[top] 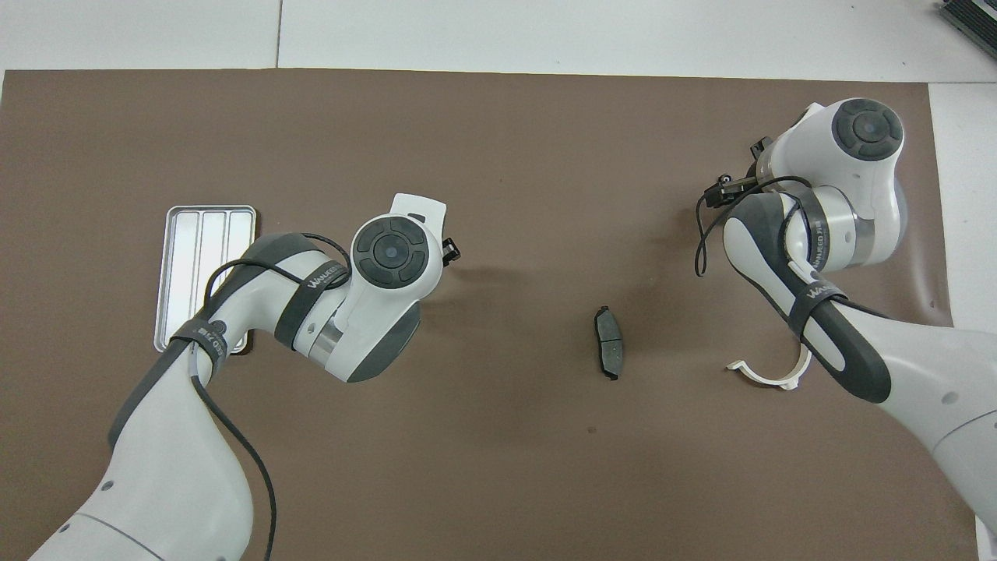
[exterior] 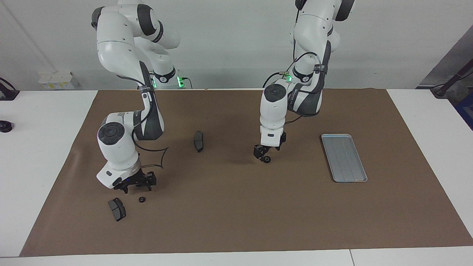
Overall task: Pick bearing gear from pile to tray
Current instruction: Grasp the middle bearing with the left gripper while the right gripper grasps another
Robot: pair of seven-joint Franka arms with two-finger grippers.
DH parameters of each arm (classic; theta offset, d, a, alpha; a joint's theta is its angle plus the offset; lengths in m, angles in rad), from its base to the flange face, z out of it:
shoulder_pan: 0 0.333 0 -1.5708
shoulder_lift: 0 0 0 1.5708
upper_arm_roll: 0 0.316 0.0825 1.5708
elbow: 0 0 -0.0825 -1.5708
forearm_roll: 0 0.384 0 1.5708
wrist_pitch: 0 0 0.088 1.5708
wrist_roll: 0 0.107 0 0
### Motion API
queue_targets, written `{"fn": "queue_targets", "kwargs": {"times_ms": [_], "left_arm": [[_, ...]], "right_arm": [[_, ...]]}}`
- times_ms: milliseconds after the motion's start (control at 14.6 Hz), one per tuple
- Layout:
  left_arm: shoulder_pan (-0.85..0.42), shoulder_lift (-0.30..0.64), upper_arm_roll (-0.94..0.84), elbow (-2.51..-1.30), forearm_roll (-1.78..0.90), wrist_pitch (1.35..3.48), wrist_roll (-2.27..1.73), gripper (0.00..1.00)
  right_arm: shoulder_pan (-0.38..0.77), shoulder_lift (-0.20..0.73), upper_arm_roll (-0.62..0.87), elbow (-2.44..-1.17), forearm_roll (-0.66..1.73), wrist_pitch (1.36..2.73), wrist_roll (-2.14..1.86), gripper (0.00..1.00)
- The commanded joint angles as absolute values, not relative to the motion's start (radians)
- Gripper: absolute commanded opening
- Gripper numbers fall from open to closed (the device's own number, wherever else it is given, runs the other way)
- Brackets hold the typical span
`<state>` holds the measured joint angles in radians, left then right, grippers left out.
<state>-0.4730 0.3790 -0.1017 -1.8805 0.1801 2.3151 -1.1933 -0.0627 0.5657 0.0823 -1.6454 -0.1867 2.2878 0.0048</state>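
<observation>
Jaws first: right pair stood nearly fully open; left pair was open, but couldn't tell how wide. Left gripper (exterior: pixel 265 156) was right down at a small black gear (exterior: pixel 266 159) mid-mat, touching or nearly so. Tray (exterior: pixel 344 157) sat well apart toward the left arm's end. Right gripper (exterior: pixel 133 183) hung low near another gear (exterior: pixel 141 199) and a dark pad (exterior: pixel 117 209).

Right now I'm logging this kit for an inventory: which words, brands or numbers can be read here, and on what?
No text can be quoted with certainty.
White lettering on the left arm's dark band: probably a brand name, too blurred to read.
White lettering on the right arm's dark band: too small to read.
The tray: no marking shows.
</observation>
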Motion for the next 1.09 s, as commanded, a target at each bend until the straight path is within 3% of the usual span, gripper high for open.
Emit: {"fn": "queue_targets", "kwargs": {"times_ms": [0,137,616,752,889,1026], "left_arm": [[-0.488,0.388,-0.087,-1.881,0.206,2.35,-1.233,0.69],[-0.482,0.39,-0.086,-1.902,0.206,2.39,-1.232,0.62],[-0.477,0.385,-0.086,-1.956,0.207,2.453,-1.218,0.56],[-0.476,0.385,-0.086,-1.957,0.207,2.454,-1.216,0.5],[-0.474,0.385,-0.086,-1.957,0.207,2.456,-1.213,0.0],[-0.471,0.385,-0.084,-1.948,0.207,2.445,-1.198,0.0]], "right_arm": [[-0.1,0.515,0.101,-1.733,-0.201,2.29,-0.005,0.83],[-0.098,0.502,0.103,-1.762,-0.198,2.29,0.001,0.77],[-0.101,0.489,0.103,-1.789,-0.196,2.281,-0.003,0.51],[-0.1,0.489,0.103,-1.787,-0.196,2.287,-0.003,0.39],[-0.1,0.491,0.103,-1.786,-0.196,2.292,-0.003,0.28],[-0.1,0.491,0.103,-1.783,-0.196,2.292,-0.002,0.16]]}}
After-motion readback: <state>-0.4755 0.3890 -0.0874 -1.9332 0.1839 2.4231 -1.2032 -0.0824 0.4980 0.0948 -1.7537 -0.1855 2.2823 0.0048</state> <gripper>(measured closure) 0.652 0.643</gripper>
